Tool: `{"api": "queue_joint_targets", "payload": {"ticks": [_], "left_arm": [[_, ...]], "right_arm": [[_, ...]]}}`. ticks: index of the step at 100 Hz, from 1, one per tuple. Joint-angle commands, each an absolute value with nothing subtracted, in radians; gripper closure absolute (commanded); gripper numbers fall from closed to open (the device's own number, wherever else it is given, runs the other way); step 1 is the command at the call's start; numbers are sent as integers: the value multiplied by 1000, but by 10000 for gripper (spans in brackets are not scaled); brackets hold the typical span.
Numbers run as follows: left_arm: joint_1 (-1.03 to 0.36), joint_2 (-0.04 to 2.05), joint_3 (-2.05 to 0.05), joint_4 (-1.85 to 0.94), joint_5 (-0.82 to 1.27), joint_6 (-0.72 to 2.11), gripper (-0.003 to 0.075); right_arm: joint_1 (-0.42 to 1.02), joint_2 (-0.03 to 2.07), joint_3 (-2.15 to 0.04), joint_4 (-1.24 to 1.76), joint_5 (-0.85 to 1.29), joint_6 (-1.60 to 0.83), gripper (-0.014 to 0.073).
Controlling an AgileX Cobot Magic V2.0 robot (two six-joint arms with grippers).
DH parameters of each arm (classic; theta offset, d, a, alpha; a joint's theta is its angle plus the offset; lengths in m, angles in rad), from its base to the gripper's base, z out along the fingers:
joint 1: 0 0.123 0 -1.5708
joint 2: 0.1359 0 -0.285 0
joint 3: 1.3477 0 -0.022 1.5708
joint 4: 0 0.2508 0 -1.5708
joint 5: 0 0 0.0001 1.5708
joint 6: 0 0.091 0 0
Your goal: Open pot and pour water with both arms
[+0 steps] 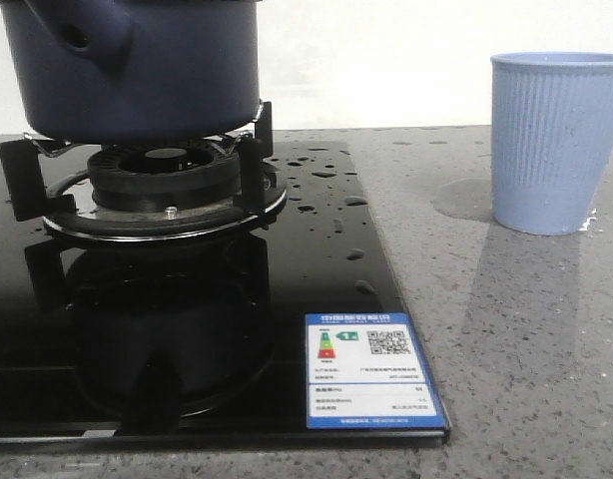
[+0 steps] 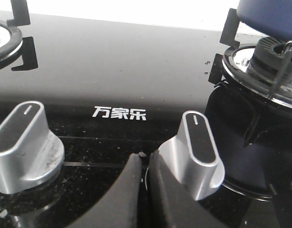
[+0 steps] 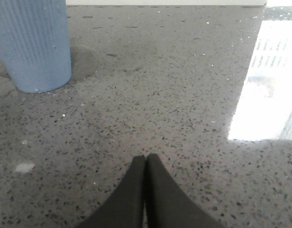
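The dark navy pot [image 1: 137,70] stands on the black burner grate [image 1: 157,180] of the glass stove, its stub handle [image 1: 82,30] pointing forward-left; its top is cut off, so no lid shows. An edge of the pot shows in the left wrist view [image 2: 269,16]. Water droplets [image 1: 321,175] lie on the stove glass right of the burner, and a thin wet patch [image 1: 461,200] lies beside the cup. My left gripper [image 2: 145,156] is shut and empty, low over the stove front beside a silver knob [image 2: 196,152]. My right gripper [image 3: 146,157] is shut and empty over the grey counter.
A light blue ribbed cup [image 1: 556,140] stands on the speckled counter at the right, also in the right wrist view [image 3: 34,45]. A second silver knob [image 2: 24,142] and a second burner [image 2: 3,40] sit further left. An energy label [image 1: 371,384] marks the stove's front right corner.
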State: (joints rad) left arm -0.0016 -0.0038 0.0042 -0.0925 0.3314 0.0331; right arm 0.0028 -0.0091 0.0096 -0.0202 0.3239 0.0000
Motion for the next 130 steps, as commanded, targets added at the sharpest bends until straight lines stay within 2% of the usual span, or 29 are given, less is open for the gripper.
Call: {"api": "queue_joint_targets", "payload": {"ticks": [1, 55, 64, 81, 96, 105, 119, 130], "left_arm": [[-1, -27, 31, -96, 287, 26, 740], [-1, -27, 31, -96, 287, 26, 740], [-1, -27, 31, -19, 286, 39, 740], [-1, -27, 31, 141, 199, 39, 740], [-1, -27, 31, 108, 38, 39, 740], [-1, -27, 31, 108, -43, 39, 740], [-1, -27, 31, -25, -162, 14, 740], [-3, -27, 31, -312, -273, -57, 740]], "right_arm": [[3, -27, 22, -19, 299, -10, 662], [3, -27, 22, -19, 299, -10, 662], [3, -27, 22, -21, 288, -10, 662], [3, -27, 22, -29, 37, -10, 662], [3, -27, 22, 267, -158, 35, 662], [3, -27, 22, 374, -167, 35, 662], [3, -24, 22, 374, -153, 35, 662], [3, -17, 0, 374, -147, 35, 662]]}}
